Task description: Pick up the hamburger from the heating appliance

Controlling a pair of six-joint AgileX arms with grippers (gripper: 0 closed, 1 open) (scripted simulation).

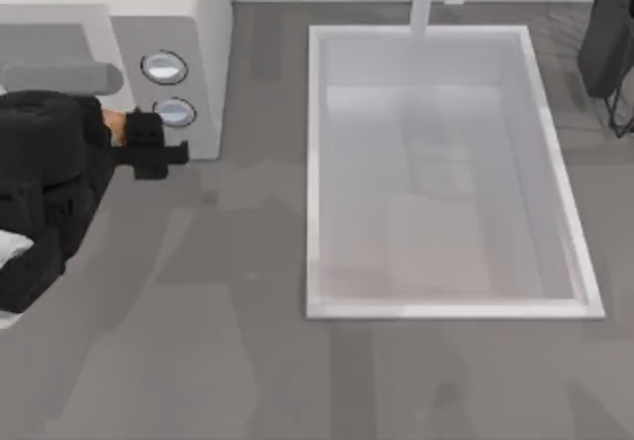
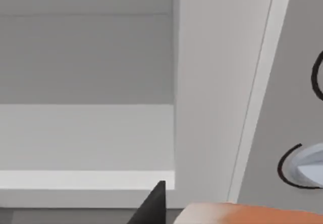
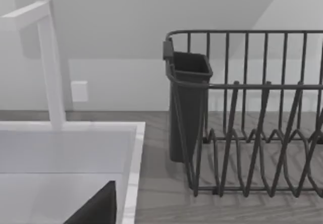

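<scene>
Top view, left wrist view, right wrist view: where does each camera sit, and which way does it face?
Top view: above the grey table, looking down on the white boxy microwave, the white rectangular sink basin and the left gripper.
Left wrist view: on the left arm, facing the microwave's cavity; an orange-tan hamburger edge and a dark fingertip show.
Right wrist view: on the right arm, facing a dark wire dish rack.
Shared: top and right wrist both show the sink and its white faucet.

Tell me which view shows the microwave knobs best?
The top view: both knobs sit whole on the microwave panel. The left wrist view cuts them at its edge. The right wrist view faces the sink.
</scene>
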